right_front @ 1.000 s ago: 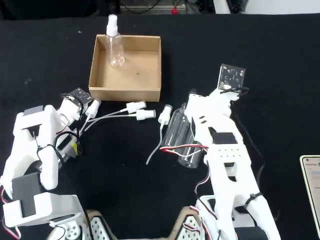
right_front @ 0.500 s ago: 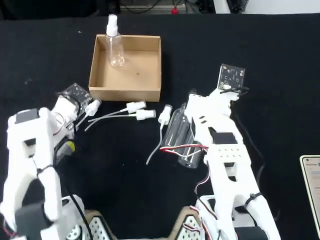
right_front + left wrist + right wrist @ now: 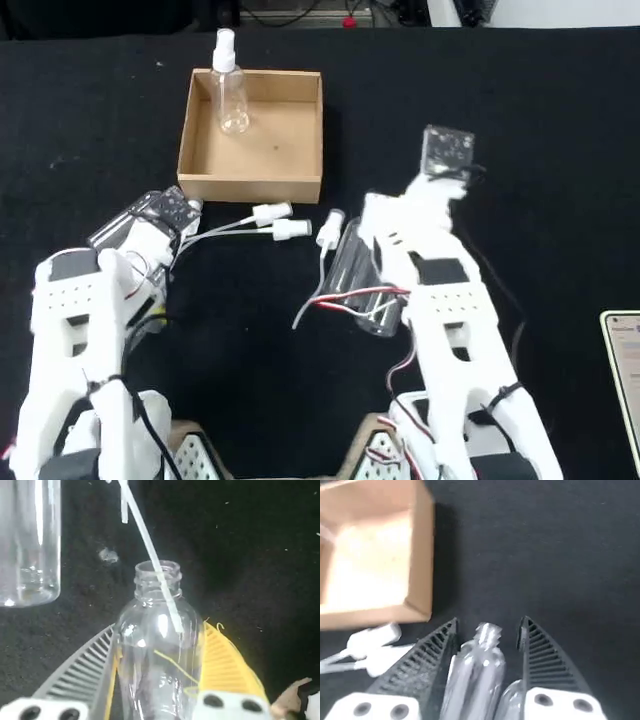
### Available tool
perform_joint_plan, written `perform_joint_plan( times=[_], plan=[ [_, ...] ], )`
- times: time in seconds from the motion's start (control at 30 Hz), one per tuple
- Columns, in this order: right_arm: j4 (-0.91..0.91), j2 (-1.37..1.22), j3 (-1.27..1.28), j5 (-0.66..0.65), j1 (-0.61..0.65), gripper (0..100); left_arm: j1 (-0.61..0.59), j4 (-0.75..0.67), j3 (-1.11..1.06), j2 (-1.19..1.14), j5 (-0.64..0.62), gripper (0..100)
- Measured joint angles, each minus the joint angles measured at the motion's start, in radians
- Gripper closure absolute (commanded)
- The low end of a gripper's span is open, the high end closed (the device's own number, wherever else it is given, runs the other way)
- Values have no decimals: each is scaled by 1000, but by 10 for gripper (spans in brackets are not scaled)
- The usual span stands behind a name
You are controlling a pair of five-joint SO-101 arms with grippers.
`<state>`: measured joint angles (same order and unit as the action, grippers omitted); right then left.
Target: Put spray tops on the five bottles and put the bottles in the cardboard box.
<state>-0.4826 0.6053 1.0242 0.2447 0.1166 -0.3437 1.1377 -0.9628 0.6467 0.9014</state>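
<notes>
Left gripper [image 3: 160, 630]: it is clenching on a clear bottle [image 3: 157, 665], at the near left of the table [image 3: 540, 120], just in front of the box's near left corner.
Held bottle: its neck is open, and a loose spray top's thin white tube [image 3: 150, 550] is lying outside the bottle (the top of this tube is cut by the picture's edge).
Second bottle [image 3: 30, 545]: it is lying apart from the held one, with dark cloth between them.
Right gripper [image 3: 489, 621]: the fingers are spread, one on each side of a lying bottle [image 3: 475, 675], not pressing it.
Neighbour bottle [image 3: 512, 700]: it is lying just beside that one.
Cardboard box [image 3: 250, 185]: it is sitting at the far middle-left of the table.
Capped bottle [image 3: 230, 95]: it is standing upright in the box's far left corner, with its spray top on.
Loose spray tops [image 3: 272, 212]: three are lying near the box's front wall, between the two arms.
</notes>
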Motion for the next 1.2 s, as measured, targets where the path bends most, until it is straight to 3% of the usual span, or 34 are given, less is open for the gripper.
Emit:
perform_joint_plan(
  times=[0.23, 0.57, 0.93, 1.07, 1.2],
  plan=[
    [-180, 0, -101, 0, 117, 802, -86, 0, -66, 203, -6, 862],
    [-381, 0, -250, 3, 184, 802, -84, 144, 11, 341, -180, 863],
    [-391, 0, -255, 63, 195, 802, -84, 416, 325, 324, -198, 862],
    [-342, 0, -230, 104, 195, 804, -83, 407, 344, 324, -198, 863],
    [-178, 0, -100, 137, 195, 804, -25, 299, 258, 325, -226, 863]
  ],
)
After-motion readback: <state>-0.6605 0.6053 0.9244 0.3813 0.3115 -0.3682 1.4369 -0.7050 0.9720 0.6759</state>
